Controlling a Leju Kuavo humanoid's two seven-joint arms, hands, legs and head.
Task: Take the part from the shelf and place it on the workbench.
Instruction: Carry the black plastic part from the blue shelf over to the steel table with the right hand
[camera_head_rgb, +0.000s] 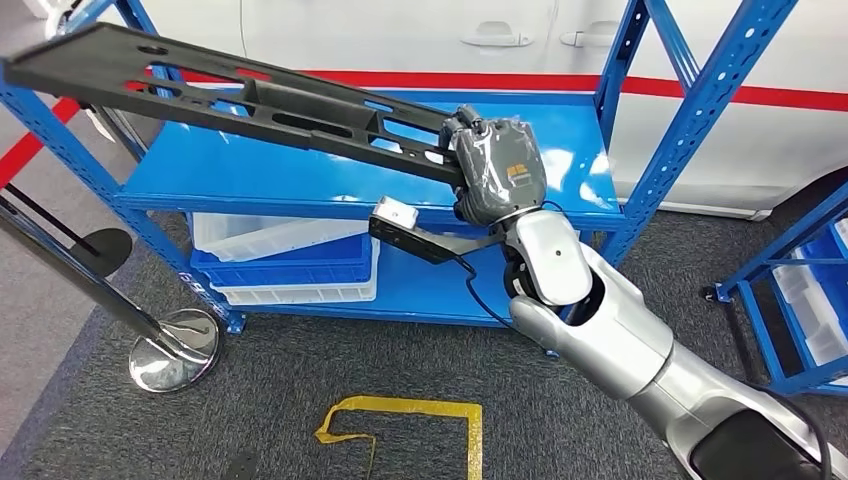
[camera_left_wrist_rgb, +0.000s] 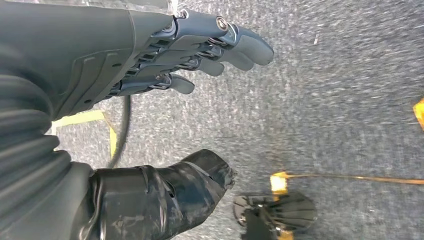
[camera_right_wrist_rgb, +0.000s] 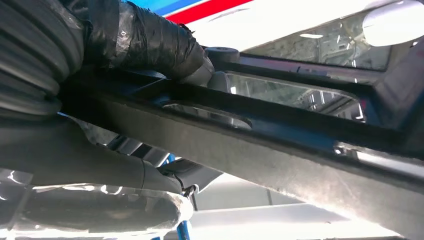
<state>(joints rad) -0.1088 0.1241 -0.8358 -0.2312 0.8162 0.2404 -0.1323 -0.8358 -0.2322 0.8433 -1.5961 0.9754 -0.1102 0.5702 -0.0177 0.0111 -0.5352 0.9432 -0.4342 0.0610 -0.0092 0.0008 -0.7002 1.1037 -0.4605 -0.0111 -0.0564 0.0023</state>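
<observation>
The right hand (camera_head_rgb: 497, 172) gripped one end of the long black plastic part (camera_head_rgb: 230, 88), lifted above the blue metal shelf (camera_head_rgb: 300, 170). The left hand (camera_left_wrist_rgb: 165, 55) held nothing, fingers (camera_left_wrist_rgb: 240, 47) apart.

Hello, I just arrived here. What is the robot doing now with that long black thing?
The robot's right hand grips one end of a long black part and holds it in the air, tilted, above the upper level of the blue shelf. The part's far end reaches past the shelf's left post. The left hand hangs over the grey carpet floor with nothing in it. White and blue bins sit on the lower shelf level. No workbench is seen, so the part is not yet placed.
</observation>
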